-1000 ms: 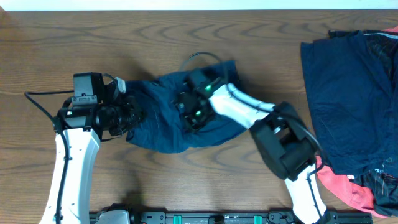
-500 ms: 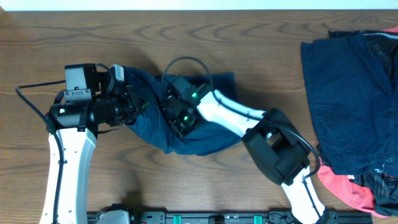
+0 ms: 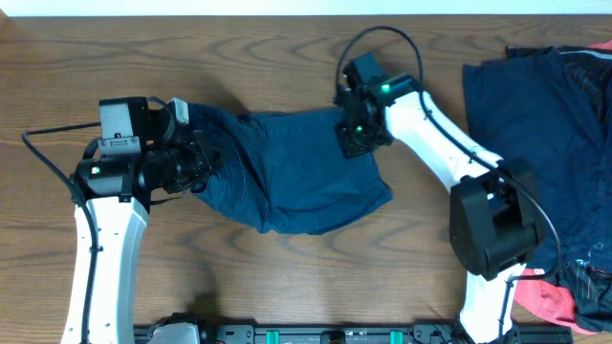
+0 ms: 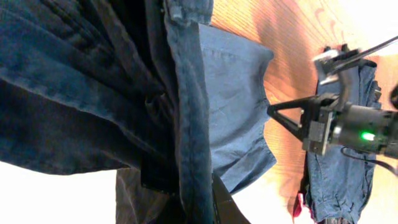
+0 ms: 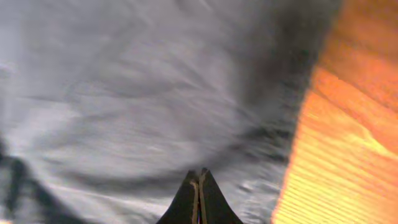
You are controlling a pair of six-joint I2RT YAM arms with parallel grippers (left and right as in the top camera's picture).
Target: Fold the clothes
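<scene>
The navy shorts (image 3: pixel 287 182) lie spread on the wooden table (image 3: pixel 287 57) between my two grippers. My left gripper (image 3: pixel 204 162) is shut on their left edge. In the left wrist view the dark cloth (image 4: pixel 124 93) fills much of the frame and runs between the fingers (image 4: pixel 205 205). My right gripper (image 3: pixel 356 136) is at the shorts' upper right corner. In the right wrist view its fingers (image 5: pixel 199 180) are pressed together over blurred cloth (image 5: pixel 143 93), seemingly holding nothing.
A pile of more navy clothes (image 3: pixel 535 143) lies at the right edge of the table, with a dark striped piece (image 3: pixel 588 62) at its top and a coral-red piece (image 3: pixel 535 298) at the bottom right. The right arm (image 4: pixel 348 124) shows in the left wrist view.
My right gripper has swung from the middle of the shorts up and to the right, and the bunched cloth has spread out rightward. The left gripper shifted slightly up-left, then held.
</scene>
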